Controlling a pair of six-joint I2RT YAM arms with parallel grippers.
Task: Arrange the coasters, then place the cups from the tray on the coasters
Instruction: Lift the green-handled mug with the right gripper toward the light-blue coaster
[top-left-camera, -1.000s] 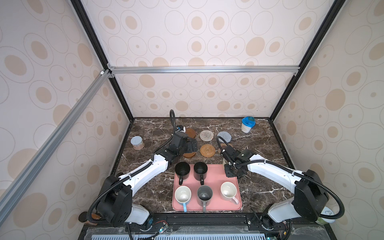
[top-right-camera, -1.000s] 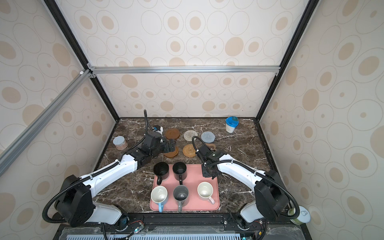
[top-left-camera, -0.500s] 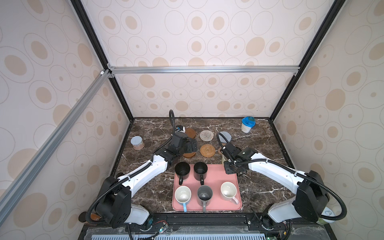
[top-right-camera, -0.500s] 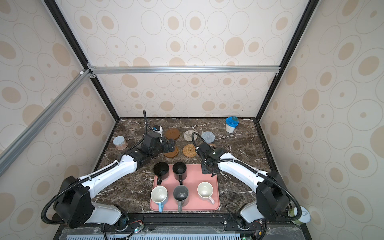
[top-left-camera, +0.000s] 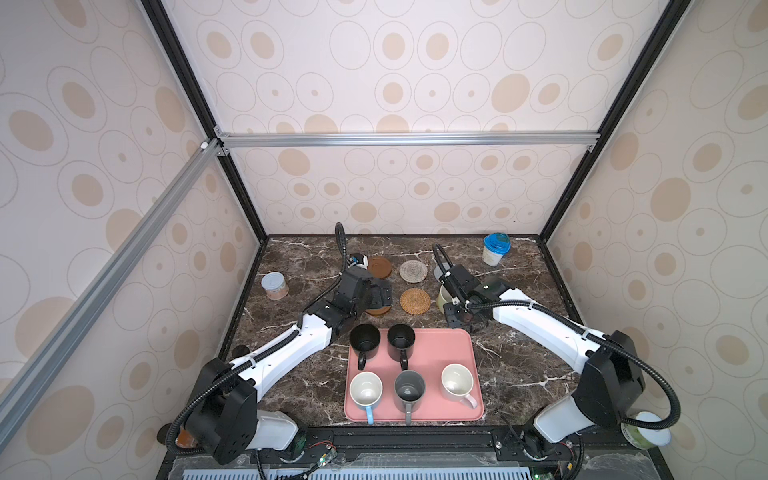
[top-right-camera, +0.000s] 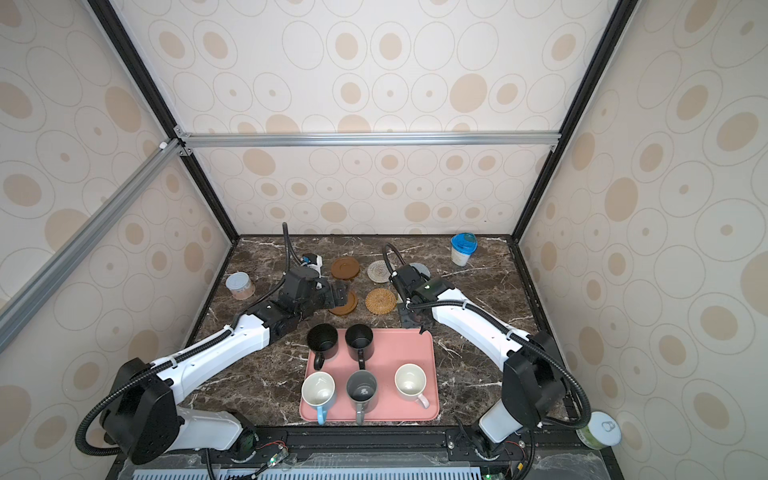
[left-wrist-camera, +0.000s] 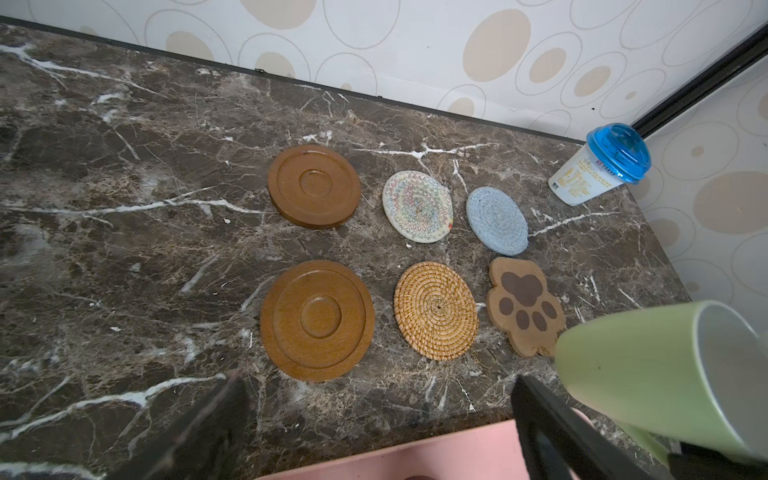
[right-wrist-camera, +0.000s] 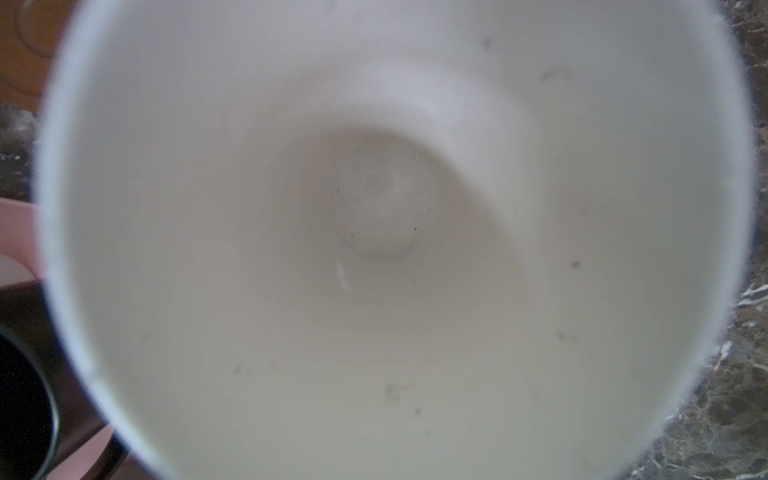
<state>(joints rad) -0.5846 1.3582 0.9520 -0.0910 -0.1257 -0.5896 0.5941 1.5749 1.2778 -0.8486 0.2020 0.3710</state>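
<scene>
**Tray** (top-left-camera: 436, 351): pink, on table (top-left-camera: 299, 266). Holds 5, all upright. Black cups (top-left-camera: 365, 340) at far edge, L side. Blue cup (top-left-camera: 365, 388), grey cup (top-left-camera: 409, 388), pink cup (top-left-camera: 456, 379) along near edge, L to R.

**Green cup** (left-wrist-camera: 648, 365): off tray, just past its far R corner. Tilted, inside fills R wrist view. By paw mat (left-wrist-camera: 525, 305); contact can't tell.

**R claw** (top-left-camera: 456, 309): closed, gripping green cup.

**L claw** (left-wrist-camera: 374, 415): jaws wide apart, empty. Past tray's far L corner, over near disc (left-wrist-camera: 318, 320) in both top views.

**Past tray's far edge:** 2 rows of 3, all flat.
- Row nearer tray: near disc, rattan mat (left-wrist-camera: 436, 310), paw mat.
- Farther row: far disc (left-wrist-camera: 313, 185), white mat (left-wrist-camera: 417, 206), blue mat (left-wrist-camera: 497, 220).

**Tub** (top-left-camera: 494, 249): well past tray's far R corner.

**Jar** (top-left-camera: 274, 285): well L of tray.
</scene>
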